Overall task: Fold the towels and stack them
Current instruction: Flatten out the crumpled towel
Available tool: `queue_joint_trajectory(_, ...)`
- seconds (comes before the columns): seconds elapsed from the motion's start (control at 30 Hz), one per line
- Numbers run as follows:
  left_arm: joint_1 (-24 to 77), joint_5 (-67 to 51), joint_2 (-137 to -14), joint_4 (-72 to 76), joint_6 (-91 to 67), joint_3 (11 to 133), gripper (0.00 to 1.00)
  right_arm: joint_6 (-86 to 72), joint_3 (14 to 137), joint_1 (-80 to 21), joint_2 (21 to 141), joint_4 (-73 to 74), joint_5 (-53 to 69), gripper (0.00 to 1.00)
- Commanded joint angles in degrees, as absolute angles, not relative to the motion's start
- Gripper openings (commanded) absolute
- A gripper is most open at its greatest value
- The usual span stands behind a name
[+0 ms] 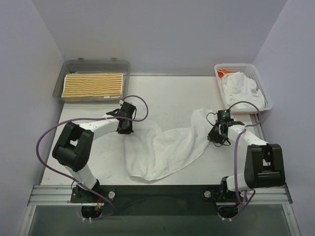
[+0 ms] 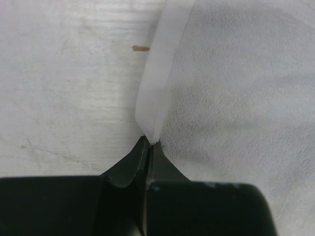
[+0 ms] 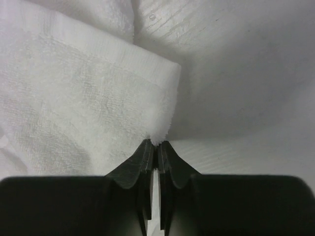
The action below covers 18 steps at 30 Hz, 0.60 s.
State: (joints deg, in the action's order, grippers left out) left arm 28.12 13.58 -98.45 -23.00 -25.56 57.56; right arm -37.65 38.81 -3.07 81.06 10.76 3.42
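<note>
Rumpled white towel (image 1: 162, 147) sprawls on the tabletop (image 1: 167, 93) between the hands. The left hand (image 1: 125, 130) and right hand (image 1: 214, 136) each pinch a corner. Flattening looks to be the step; next, both should draw apart evenly. Beyond the left hand lies a folded yellow-striped towel (image 1: 93, 86).

There are no words, numbers, labels or signs to read in any of the views.
</note>
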Motion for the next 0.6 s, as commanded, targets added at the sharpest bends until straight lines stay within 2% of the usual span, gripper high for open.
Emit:
queue_joint_trajectory(0.0, 22.36, 17.14, -94.14, -27.24, -28.20, 54.59, 0.00, -37.80, 42.17, -2.99, 78.50, 12.47, 2.64, 0.03)
queue_joint_trajectory(0.13, 13.90, 16.43, -85.72, -28.73, -27.78, 50.19, 0.00, -36.13, 48.77, -2.90, 74.80, 18.27, 0.44, 0.01)
queue_joint_trajectory(0.3, 9.93, 17.40, -80.43, -32.25, -24.53, 50.80, 0.00, -34.89, 54.05, -2.90, 69.89, 25.56, -3.77, 0.02)
queue_joint_trajectory(0.4, 9.93, 17.05, -79.19, -34.98, -23.82, 51.07, 0.00, -36.03, 52.39, -2.81, 66.64, 28.64, -4.39, 0.03)
queue_joint_trajectory(0.57, 9.84, 13.98, -76.03, -38.22, -23.03, 49.66, 0.00, -39.54, 41.34, -2.02, 58.73, 32.33, -2.12, 0.06)
